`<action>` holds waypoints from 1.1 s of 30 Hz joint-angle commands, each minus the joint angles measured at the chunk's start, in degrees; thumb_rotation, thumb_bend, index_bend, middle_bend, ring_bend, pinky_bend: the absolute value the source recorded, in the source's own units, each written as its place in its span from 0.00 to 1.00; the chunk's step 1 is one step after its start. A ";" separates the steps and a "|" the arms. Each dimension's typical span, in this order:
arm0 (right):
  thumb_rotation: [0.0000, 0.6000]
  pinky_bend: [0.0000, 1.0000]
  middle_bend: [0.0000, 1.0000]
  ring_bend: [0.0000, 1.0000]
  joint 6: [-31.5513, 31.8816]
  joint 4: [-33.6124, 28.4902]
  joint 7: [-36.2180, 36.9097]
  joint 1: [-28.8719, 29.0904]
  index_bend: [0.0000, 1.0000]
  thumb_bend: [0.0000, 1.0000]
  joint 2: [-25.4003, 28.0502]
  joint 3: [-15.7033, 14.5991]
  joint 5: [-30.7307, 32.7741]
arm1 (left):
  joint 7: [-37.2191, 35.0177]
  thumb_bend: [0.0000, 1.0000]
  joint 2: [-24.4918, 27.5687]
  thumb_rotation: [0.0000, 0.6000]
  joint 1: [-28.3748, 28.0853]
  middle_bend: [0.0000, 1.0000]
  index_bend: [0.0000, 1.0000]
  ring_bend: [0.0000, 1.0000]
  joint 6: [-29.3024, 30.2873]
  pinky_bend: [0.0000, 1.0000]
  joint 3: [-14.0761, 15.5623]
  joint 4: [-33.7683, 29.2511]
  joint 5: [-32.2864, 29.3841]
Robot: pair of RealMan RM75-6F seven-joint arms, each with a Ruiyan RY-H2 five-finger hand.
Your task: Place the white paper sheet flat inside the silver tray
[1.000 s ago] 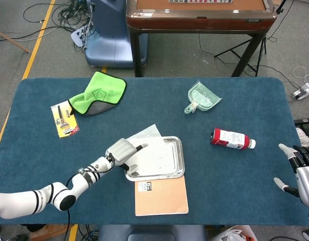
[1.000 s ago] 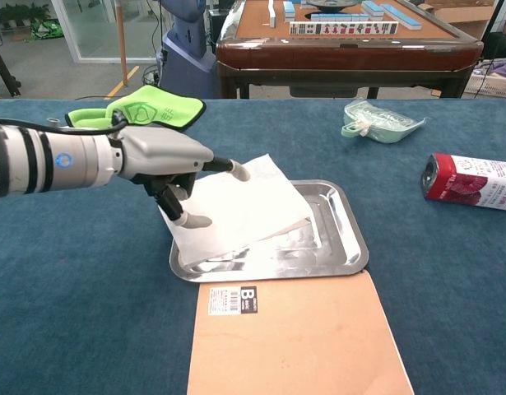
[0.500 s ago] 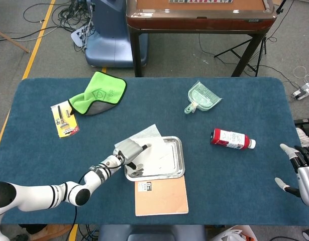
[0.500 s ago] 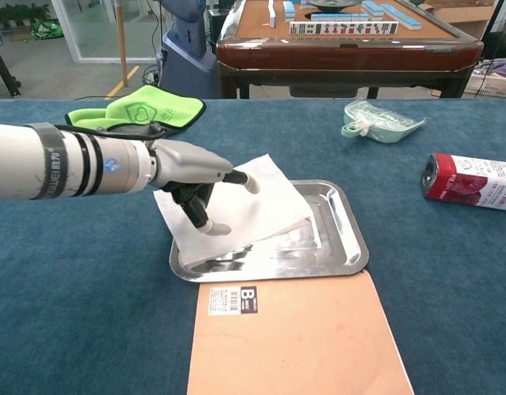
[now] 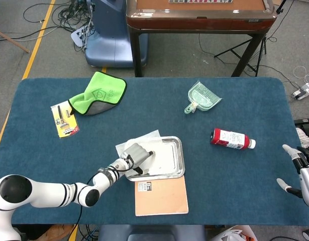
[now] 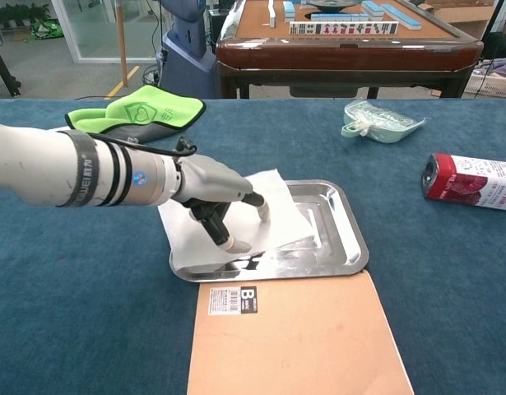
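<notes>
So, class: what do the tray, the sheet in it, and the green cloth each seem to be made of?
Tray: likely polished metal; its floor mirrors the hand.
Sheet: thin white matte paper; its corner lifts over the rim.
Green cloth: soft fabric, perhaps microfibre; it lies in folds.

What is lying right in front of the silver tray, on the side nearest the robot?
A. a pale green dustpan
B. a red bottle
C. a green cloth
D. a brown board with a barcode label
D: the brown board, with its barcode label, lies against the near edge of the silver tray, while the cloth, bottle and dustpan all sit farther off on the table.
</notes>
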 commanded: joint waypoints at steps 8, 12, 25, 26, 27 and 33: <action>1.00 0.17 0.25 0.14 0.37 0.17 0.21 -0.23 0.17 0.11 -0.08 -0.05 -0.13 | 0.50 0.31 0.02 0.43 -1.87 1.00 0.18 1.00 1.72 1.00 1.62 -3.36 0.41; 1.00 0.17 0.25 0.14 0.55 0.16 0.23 -0.38 0.17 0.11 -0.05 -0.09 -0.17 | 0.44 0.31 -0.33 0.43 -2.39 1.00 0.18 1.00 2.12 1.00 2.00 -4.09 0.84; 1.00 0.17 0.25 0.14 1.00 0.26 0.45 -0.59 0.17 0.11 -0.03 -0.04 -0.38 | -0.66 0.31 -0.96 0.43 -2.73 1.00 0.16 1.00 3.93 1.00 2.45 -5.14 2.24; 1.00 0.17 0.25 0.14 1.03 0.30 0.49 -0.63 0.17 0.11 -0.03 -0.03 -0.34 | -0.80 0.31 -0.96 0.43 -2.71 1.00 0.16 1.00 4.16 1.00 2.35 -5.24 2.22; 1.00 0.17 0.25 0.14 1.06 0.33 0.55 -0.66 0.17 0.11 -0.02 -0.04 -0.34 | -1.03 0.31 -0.83 0.42 -2.67 1.00 0.16 1.00 4.42 1.00 2.19 -5.47 2.21; 1.00 0.17 0.25 0.14 0.97 0.49 0.84 -0.51 0.17 0.11 0.00 0.02 -0.56 | -1.52 0.31 1.73 0.43 -2.16 1.00 0.16 1.00 5.81 1.00 2.48 -7.05 2.14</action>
